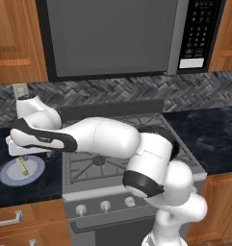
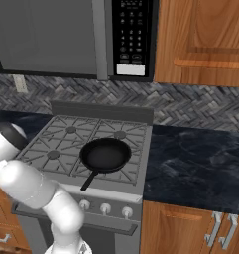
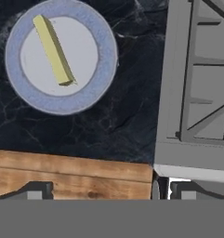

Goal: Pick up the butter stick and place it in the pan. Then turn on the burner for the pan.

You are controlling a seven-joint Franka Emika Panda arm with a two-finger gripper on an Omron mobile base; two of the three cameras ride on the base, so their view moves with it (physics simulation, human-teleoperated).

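One butter stick (image 3: 53,49) lies on a white plate with a blue rim (image 3: 104,42), set slantwise across the plate's middle, on the dark marbled counter (image 3: 108,121) just left of the stove (image 3: 178,153). From the left base camera the same plate (image 1: 35,174) sits on the counter with the pale-yellow stick (image 1: 22,166) on it, and the arm's hand hangs above it, reaching out to the left over the counter. The gripper (image 3: 104,190) stands with its fingers spread wide apart and nothing between them; in the hand camera its tips (image 3: 36,189) rise at the bottom, over the wooden cabinet front (image 3: 71,179) and the stove's corner, well apart from the butter. From the right base camera the black pan (image 2: 105,155) rests on the grates over the front right burner, its handle pointing toward the stove's front edge and the row of silver knobs (image 2: 105,208). That pan has nothing in it. A microwave (image 2: 66,34) hangs above the stove.
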